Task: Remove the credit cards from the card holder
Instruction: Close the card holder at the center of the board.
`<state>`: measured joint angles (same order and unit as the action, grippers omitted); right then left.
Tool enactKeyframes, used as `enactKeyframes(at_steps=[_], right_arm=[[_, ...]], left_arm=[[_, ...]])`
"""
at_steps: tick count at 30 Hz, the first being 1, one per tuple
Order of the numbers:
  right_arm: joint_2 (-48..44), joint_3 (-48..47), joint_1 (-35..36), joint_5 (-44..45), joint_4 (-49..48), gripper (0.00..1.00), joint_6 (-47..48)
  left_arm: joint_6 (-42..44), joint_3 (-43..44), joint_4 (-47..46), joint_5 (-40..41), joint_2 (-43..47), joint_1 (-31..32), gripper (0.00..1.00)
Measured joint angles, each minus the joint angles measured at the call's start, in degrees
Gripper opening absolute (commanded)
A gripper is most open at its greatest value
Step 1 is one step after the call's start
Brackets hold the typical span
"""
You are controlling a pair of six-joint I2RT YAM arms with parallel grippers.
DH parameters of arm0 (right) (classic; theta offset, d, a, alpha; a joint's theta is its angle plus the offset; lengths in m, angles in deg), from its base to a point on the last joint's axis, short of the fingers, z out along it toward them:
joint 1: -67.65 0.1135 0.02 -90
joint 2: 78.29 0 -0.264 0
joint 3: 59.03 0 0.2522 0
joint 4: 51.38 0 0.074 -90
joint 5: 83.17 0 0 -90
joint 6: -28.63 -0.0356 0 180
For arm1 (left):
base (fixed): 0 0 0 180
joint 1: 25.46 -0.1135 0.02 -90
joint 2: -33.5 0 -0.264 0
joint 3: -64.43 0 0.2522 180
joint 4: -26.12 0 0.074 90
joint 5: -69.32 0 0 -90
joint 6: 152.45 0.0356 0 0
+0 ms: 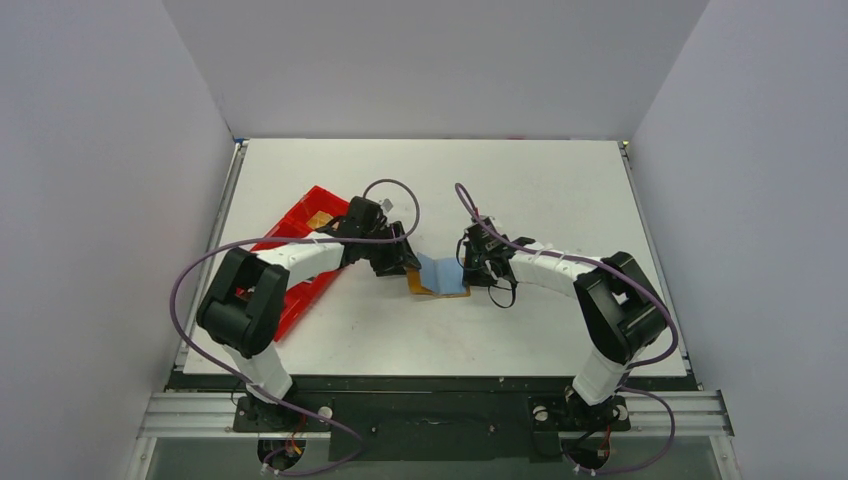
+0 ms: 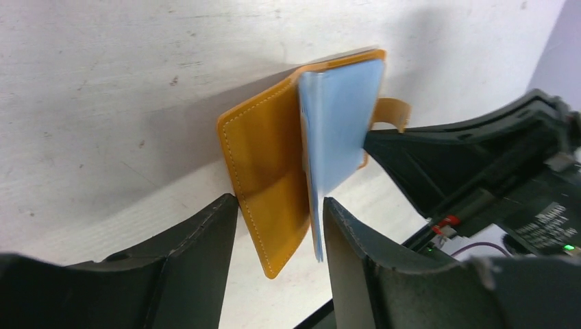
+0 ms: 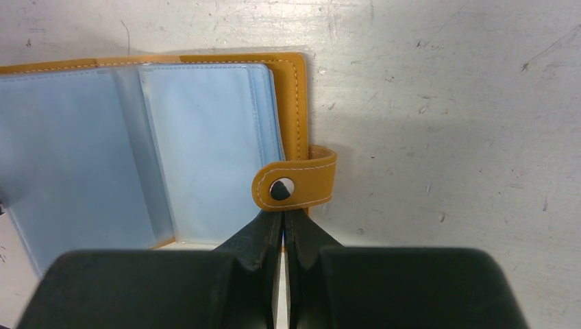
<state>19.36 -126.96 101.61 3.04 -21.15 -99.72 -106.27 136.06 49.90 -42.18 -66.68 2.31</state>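
The tan card holder (image 1: 452,291) lies open on the table between my two grippers, with pale blue-grey sleeves (image 1: 437,270) showing inside. In the left wrist view its tan cover (image 2: 264,171) stands tilted with the blue sleeves beside it. My left gripper (image 2: 279,229) is open, and the holder's lower corner sits between its fingers. In the right wrist view the holder (image 3: 296,89) is spread open with blue leaves (image 3: 199,144) and a snap strap (image 3: 294,184). My right gripper (image 3: 283,218) is shut on the holder's edge just below the strap.
A long red tray (image 1: 318,195) lies at the left under my left arm, with something yellow in it. White walls enclose the table on three sides. The table's black front edge runs along the bottom.
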Motion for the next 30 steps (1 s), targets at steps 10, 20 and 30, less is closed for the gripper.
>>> enactKeyframes(at_steps=[10, 20, 30], right_arm=[[0.5, -0.5, 0.5, 0.1, -0.2, 0.00, 0.0], [2.1, -1.2, 1.7, -2.3, -3.2, 0.00, -0.9], [2.3, -1.3, 1.8, -3.1, -4.0, 0.00, -1.6]], left_arm=[[-1.0, 0.4, -0.9, -2.6, 1.9, 0.2, 0.38], [-1.7, 4.0, -1.3, -4.3, 0.3, 3.1, 0.38], [-2.0, 8.3, -1.6, -4.5, -5.7, 5.2, 0.38]])
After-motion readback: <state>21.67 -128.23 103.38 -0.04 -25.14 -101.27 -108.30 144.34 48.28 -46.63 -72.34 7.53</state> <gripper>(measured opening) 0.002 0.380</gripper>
